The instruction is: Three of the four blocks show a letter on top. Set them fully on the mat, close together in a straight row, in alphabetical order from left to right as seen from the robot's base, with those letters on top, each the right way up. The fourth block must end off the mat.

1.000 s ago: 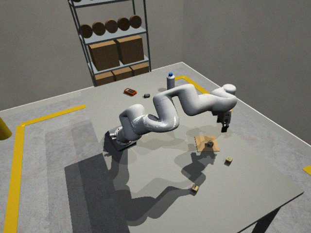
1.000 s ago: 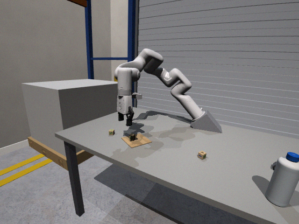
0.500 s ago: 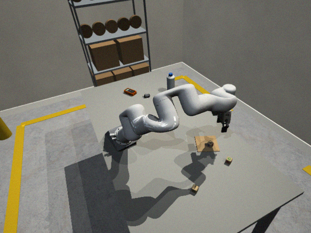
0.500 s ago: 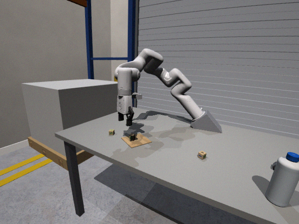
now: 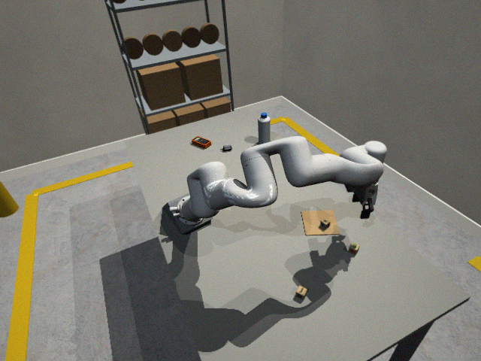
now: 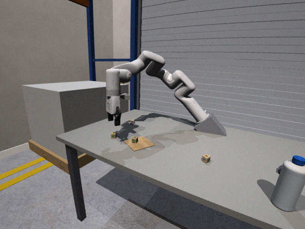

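Note:
A tan mat (image 5: 319, 222) lies on the table and also shows in the exterior view (image 6: 139, 143). One block (image 5: 325, 224) (image 6: 134, 139) sits on it. A second block (image 5: 353, 247) (image 6: 113, 135) lies off the mat near the table edge. A third block (image 5: 301, 291) (image 6: 132, 121) lies farther off. A fourth block (image 6: 206, 158) lies between the mat and the bottle; the arm hides it in the top view. The letters are too small to read. My gripper (image 5: 366, 210) (image 6: 114, 120) hangs open and empty above the table beside the mat, over the second block's area.
A white bottle with a blue cap (image 5: 264, 128) (image 6: 289, 183) stands at the far side of the table. An orange meter (image 5: 201, 142) and a small dark object (image 5: 226, 147) lie behind the robot base (image 5: 186, 217). The table edge runs close to the second block.

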Robot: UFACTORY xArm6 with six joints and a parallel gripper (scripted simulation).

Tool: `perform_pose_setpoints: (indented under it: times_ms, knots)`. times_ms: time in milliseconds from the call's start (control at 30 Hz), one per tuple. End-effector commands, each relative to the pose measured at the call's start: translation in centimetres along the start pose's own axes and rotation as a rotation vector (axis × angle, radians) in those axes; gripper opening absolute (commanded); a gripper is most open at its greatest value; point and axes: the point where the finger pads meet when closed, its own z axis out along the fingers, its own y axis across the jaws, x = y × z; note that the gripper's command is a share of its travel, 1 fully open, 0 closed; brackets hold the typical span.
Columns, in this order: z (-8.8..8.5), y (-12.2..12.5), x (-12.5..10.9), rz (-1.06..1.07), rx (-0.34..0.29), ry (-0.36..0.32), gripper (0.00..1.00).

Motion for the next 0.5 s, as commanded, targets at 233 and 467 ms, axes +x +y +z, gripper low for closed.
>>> perform_pose_setpoints:
  times_ms: [233,467]
  knots:
    - [0.3,-5.9,-3.2,-0.009,-0.002,0.005,1.0]
    - [0.3,-5.9,-3.2,-0.009,-0.002,0.005,1.0]
